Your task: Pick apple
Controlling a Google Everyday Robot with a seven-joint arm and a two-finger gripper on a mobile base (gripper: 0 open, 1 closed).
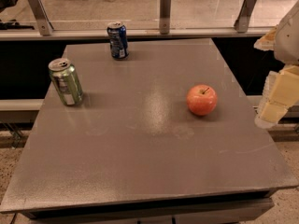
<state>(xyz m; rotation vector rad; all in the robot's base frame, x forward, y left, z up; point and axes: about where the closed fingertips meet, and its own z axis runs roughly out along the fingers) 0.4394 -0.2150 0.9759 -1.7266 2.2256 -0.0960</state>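
Note:
The apple (202, 100) is round and red-orange with a short dark stem. It sits upright on the grey table (140, 162), right of the middle. My gripper (270, 113) hangs at the right edge of the camera view, past the table's right side. It is to the right of the apple, apart from it and higher than it. It holds nothing that I can see.
A green can (66, 81) stands near the table's left edge. A blue can (117, 40) stands at the back. A glass railing with metal posts (164, 12) runs behind the table. The floor lies below on the right.

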